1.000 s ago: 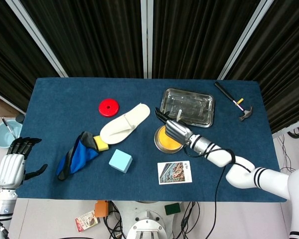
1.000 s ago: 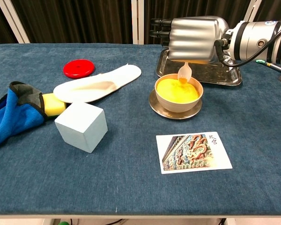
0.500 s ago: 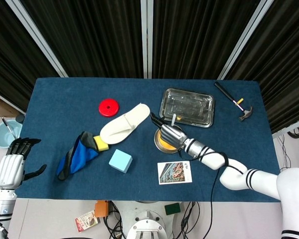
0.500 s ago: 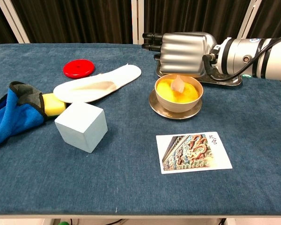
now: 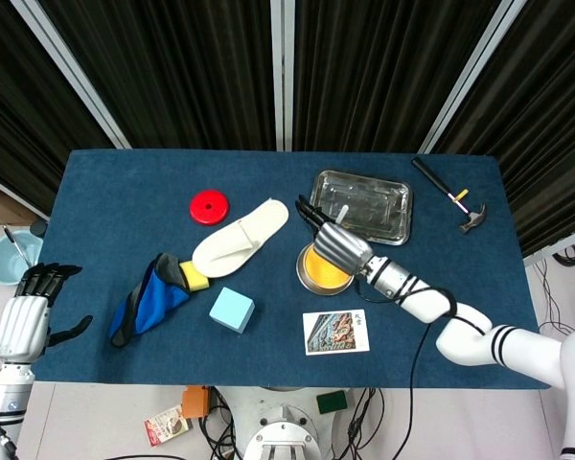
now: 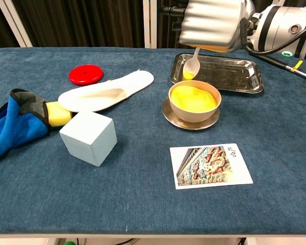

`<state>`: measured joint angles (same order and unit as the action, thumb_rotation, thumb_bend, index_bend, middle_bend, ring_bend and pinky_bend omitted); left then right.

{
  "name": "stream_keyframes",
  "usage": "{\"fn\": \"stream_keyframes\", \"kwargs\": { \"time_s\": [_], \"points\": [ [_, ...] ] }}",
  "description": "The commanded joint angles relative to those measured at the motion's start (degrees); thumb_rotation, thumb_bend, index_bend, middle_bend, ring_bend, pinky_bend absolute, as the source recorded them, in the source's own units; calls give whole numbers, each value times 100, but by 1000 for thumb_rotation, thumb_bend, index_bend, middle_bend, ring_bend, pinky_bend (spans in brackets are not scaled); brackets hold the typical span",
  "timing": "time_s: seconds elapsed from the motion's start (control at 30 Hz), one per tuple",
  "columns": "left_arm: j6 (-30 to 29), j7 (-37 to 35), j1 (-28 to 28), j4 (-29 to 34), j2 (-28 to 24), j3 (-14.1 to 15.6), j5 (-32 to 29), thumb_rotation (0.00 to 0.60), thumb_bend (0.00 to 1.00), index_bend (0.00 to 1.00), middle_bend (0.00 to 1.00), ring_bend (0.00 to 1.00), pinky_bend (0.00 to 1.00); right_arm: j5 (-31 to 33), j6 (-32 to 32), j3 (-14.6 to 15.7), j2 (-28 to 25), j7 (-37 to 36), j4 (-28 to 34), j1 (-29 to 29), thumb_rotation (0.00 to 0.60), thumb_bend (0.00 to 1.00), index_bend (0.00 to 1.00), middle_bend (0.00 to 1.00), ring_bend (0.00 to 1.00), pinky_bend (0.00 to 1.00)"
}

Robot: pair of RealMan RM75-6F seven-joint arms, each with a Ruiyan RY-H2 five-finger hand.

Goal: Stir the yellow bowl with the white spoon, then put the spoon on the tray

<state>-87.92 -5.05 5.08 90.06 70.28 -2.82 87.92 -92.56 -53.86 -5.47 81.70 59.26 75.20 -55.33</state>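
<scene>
Flanking the yellow bowl [image 6: 193, 102] — slipper [image 6: 106, 91], tray [image 6: 218, 73], postcard [image 6: 210, 165].

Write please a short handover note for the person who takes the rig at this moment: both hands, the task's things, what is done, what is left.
Right robot hand holds the white spoon lifted above the yellow bowl, between the bowl and the tray; yellow sits on the spoon's tip.
Left robot hand is open, off the table's left edge, holding nothing.
Done: the spoon is out of the bowl.
Left: set the spoon on the tray behind the bowl and release.
</scene>
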Motion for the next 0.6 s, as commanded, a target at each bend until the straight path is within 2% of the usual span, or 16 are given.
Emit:
{"fn": "stream_keyframes", "kwargs": {
  "time_s": [0.03,0.17,0.37,0.6],
  "points": [
    [19,31,14,28,-18,0,3,594,145,227,209,133,114,-38,-39,31,-23,-8,2,37,600,497,688,317,38,0],
    [-10,84,30,99,-28,-19,38,596,145,227,209,133,113,-100,-130,67,31,-108,-38,88,600,495,688,317,39,0],
    [32,118,49,127,-8,-6,38,594,145,227,209,133,113,204,-474,-35,436,-948,-236,368,600,492,688,317,39,0],
    [97,154,97,140,-10,-23,19,597,145,227,209,133,113,387,-800,35,866,-2120,-786,730,600,492,687,317,38,0]
  ]
}}
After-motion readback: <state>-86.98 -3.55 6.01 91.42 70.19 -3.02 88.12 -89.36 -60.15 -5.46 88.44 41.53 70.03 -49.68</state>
